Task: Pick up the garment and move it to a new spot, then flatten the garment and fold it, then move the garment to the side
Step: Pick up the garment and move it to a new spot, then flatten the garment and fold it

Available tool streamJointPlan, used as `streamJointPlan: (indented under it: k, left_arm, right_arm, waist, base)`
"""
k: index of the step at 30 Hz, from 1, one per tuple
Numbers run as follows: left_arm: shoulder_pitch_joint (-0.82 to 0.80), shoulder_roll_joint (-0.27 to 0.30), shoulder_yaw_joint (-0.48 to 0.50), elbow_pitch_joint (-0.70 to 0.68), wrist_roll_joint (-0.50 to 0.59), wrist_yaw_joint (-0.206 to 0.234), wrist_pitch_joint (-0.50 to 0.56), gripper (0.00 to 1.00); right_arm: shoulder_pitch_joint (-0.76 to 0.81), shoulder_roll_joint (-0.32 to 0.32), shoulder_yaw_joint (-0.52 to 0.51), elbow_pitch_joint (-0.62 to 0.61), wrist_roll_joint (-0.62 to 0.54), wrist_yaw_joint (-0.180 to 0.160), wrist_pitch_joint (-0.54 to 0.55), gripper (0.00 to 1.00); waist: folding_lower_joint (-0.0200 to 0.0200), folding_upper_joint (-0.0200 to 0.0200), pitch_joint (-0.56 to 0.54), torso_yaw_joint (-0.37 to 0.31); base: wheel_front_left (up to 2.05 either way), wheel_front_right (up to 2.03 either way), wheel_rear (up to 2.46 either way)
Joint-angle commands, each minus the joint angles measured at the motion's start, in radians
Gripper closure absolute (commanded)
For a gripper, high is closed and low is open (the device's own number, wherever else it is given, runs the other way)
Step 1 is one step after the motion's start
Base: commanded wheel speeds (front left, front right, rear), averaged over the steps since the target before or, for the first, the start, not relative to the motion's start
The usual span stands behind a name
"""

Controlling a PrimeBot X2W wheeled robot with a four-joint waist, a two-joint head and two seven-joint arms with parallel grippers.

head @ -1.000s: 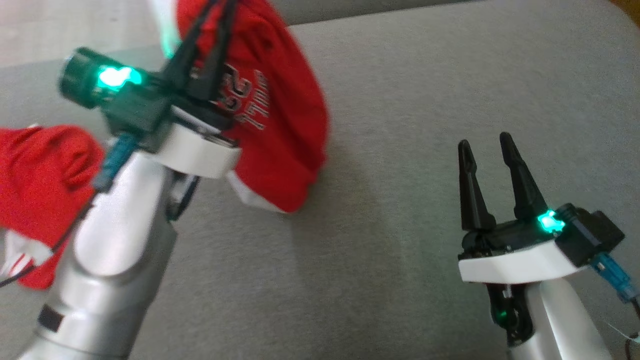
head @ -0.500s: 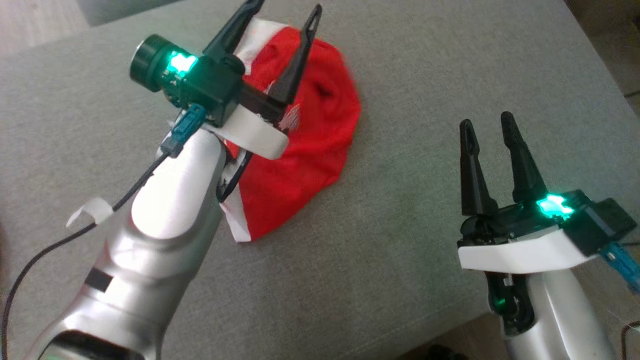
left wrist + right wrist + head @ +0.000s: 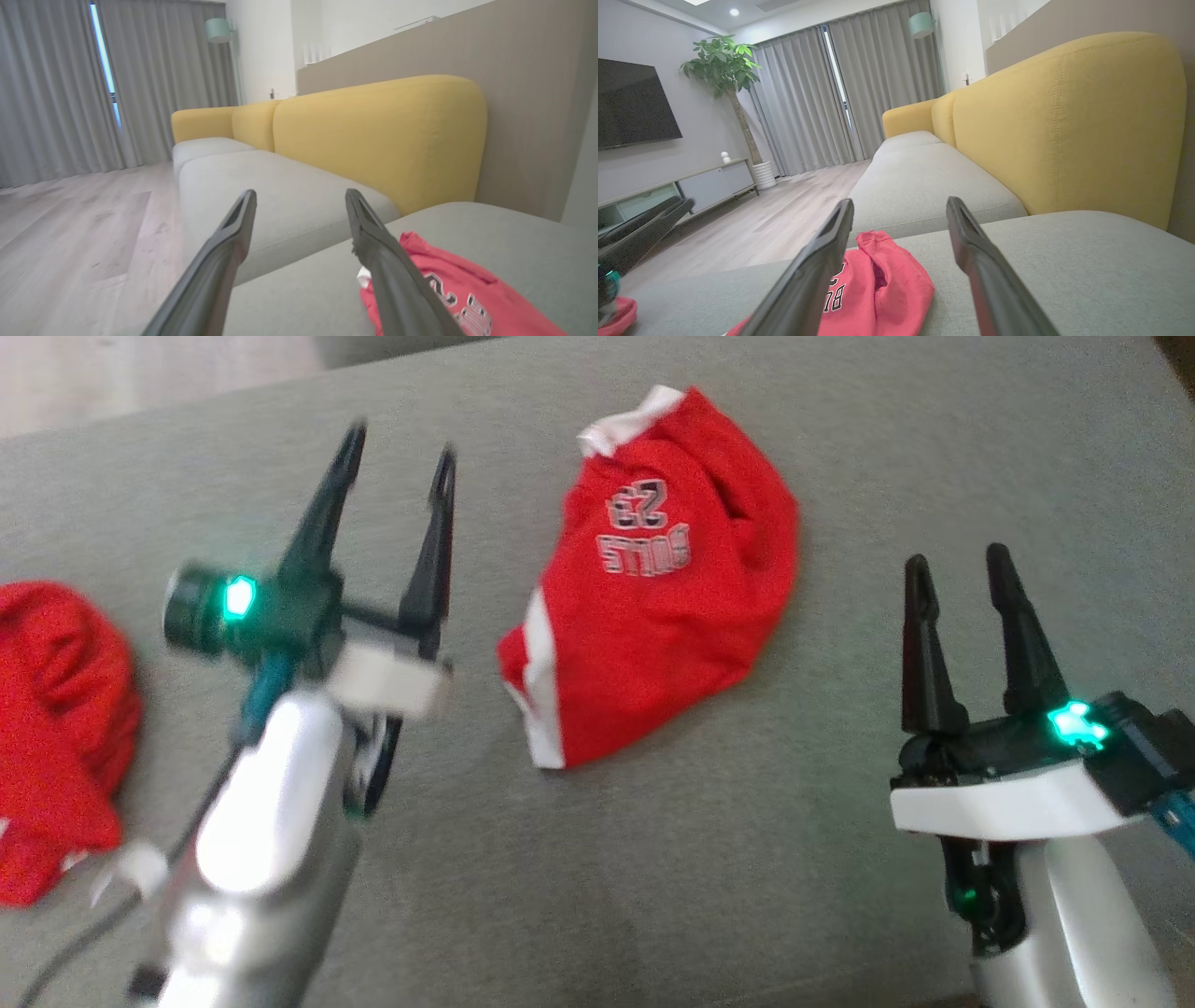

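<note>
Garment (image 3: 663, 607) lies crumpled on grey cushion (image 3: 747, 859). Left hand (image 3: 400, 443), right hand (image 3: 957, 560): both spread, empty. Flatten: pinch opposite white-trimmed edges, pull apart evenly, keep low.

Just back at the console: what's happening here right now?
Nothing is held. The printed red garment lies crumpled, not yet flattened, on the grey cushion. The left gripper hovers open on its left, the right gripper open on its right. A second red cloth lies at the far left.
</note>
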Motion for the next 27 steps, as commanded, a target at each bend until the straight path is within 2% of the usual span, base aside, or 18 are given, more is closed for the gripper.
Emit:
streamJointPlan:
  k: [1,7,13,22,27]
  left_arm:
    - [0.022,0.024,0.039,-0.058,0.003,0.011,-0.007,0.00]
    - [0.254,0.010,0.078,-0.154,0.005,0.043,-0.007,0.00]
    - [0.426,-0.030,0.109,-0.213,0.021,0.054,-0.007,0.00]
    - [0.458,-0.070,0.136,-0.237,0.042,0.024,-0.008,0.00]
    - [0.455,-0.083,0.141,-0.237,0.055,0.009,-0.008,0.00]
  right_arm:
    - [0.010,-0.005,0.015,-0.023,-0.012,-0.001,-0.009,0.00]
    - [0.064,-0.005,-0.011,0.003,-0.055,-0.001,-0.009,0.00]
    - [0.102,-0.005,-0.002,0.033,-0.063,-0.001,-0.009,0.00]
    - [0.097,-0.005,0.036,0.050,-0.101,-0.001,-0.009,0.00]
    - [0.047,-0.005,0.133,0.125,-0.147,-0.001,-0.009,0.00]
  waist:
    - [0.0000,0.0000,-0.046,0.074]
    - [0.0000,0.0000,-0.103,0.162]
    - [0.0000,0.0000,-0.140,0.187]
    - [0.0000,0.0000,-0.157,0.223]
    - [0.0000,0.0000,-0.146,0.257]
  base:
    - [0.00,0.00,0.00]
    - [0.00,0.00,0.00]
    - [0.00,0.00,0.00]
    - [0.00,0.00,0.00]
    - [0.00,0.00,0.00]
